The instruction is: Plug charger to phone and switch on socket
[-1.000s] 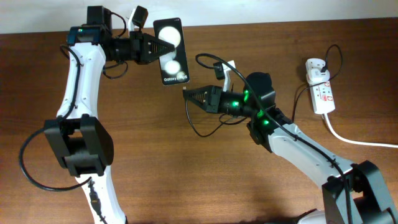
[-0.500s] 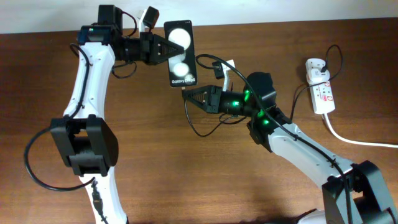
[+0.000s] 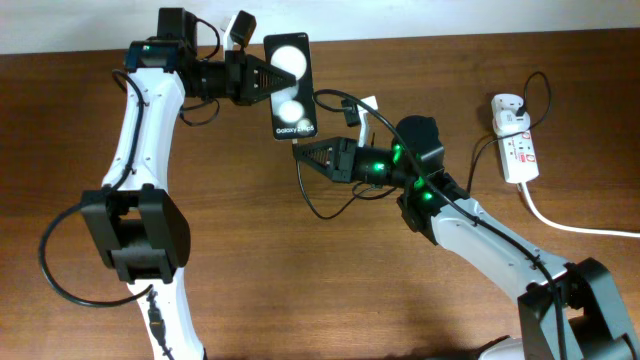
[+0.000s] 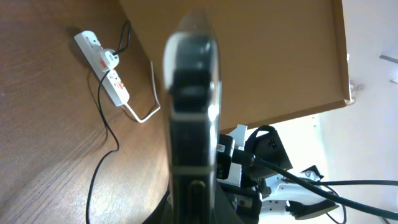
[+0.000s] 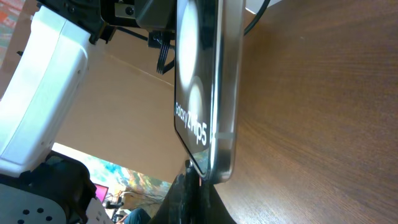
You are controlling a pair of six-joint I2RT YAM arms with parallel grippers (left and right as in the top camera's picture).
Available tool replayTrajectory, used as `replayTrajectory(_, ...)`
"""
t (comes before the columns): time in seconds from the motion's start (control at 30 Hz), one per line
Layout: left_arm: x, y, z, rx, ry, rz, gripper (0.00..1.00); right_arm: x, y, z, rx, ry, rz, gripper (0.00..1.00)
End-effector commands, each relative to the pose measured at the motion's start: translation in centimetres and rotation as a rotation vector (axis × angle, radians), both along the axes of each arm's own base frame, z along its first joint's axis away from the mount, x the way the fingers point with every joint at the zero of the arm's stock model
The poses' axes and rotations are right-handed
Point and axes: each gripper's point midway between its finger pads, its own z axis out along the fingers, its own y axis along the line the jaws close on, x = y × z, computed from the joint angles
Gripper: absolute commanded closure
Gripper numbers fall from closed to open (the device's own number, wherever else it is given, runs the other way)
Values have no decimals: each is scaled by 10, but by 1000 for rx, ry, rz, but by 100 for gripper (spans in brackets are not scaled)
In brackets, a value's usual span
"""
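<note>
Left gripper (image 3: pixel 266 80): jaws pressed onto the phone (image 3: pixel 290 85), clamping it by one long side at its upper half; the glossy face is turned up to the overhead camera, with the "Galaxy" lettering at the end nearer the other arm; in the left wrist view the phone (image 4: pixel 193 112) stands edge-on, filling the middle of the frame.

Right gripper (image 3: pixel 300 155): fingers closed together on the plug end of the charger (image 3: pixel 303 185); the thin black cable hangs from the fingertips in a loop over the table (image 3: pixel 250 260); the fingertips sit just below the phone's lettered end, very near it; whether the plug tip touches the phone cannot be told; in the right wrist view the phone's (image 5: pixel 199 81) lower corner sits directly above the closed fingers (image 5: pixel 189 193).

Socket (image 3: pixel 518 150): lies flat at the far right of the table, well apart from both grippers; a white adapter (image 3: pixel 507 108) is seated at its far end; the thick white cord (image 3: pixel 570 225) runs off to the right edge; switch position too small to read.
</note>
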Motion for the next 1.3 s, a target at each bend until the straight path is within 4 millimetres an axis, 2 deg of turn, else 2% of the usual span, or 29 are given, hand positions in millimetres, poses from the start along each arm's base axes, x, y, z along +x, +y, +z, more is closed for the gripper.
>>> replayTrajectory(0.0,-4,3,17,-50,-13,-12,100,8,-4,7,4,-29,-27,96)
replayTrajectory(0.3,-6,-2,17,-50,-13,-21,100,13,-9,10,9,-43,-45,96)
replayTrajectory(0.53,-12,-14,17,-51,-12,-50,100,14,-9,16,27,-53,-49,96)
replayTrajectory(0.83,-11,-13,17,-52,-8,-47,100,16,-10,16,37,-21,-66,96)
replayTrajectory(0.9,-10,-9,17,-52,-7,-40,100,16,-10,16,45,3,-68,96)
replayTrajectory(1.1,3,20,17,-52,2,25,100,10,-7,20,65,7,-29,96)
replayTrajectory(1.27,3,21,17,-51,2,29,100,10,-1,12,92,40,18,96)
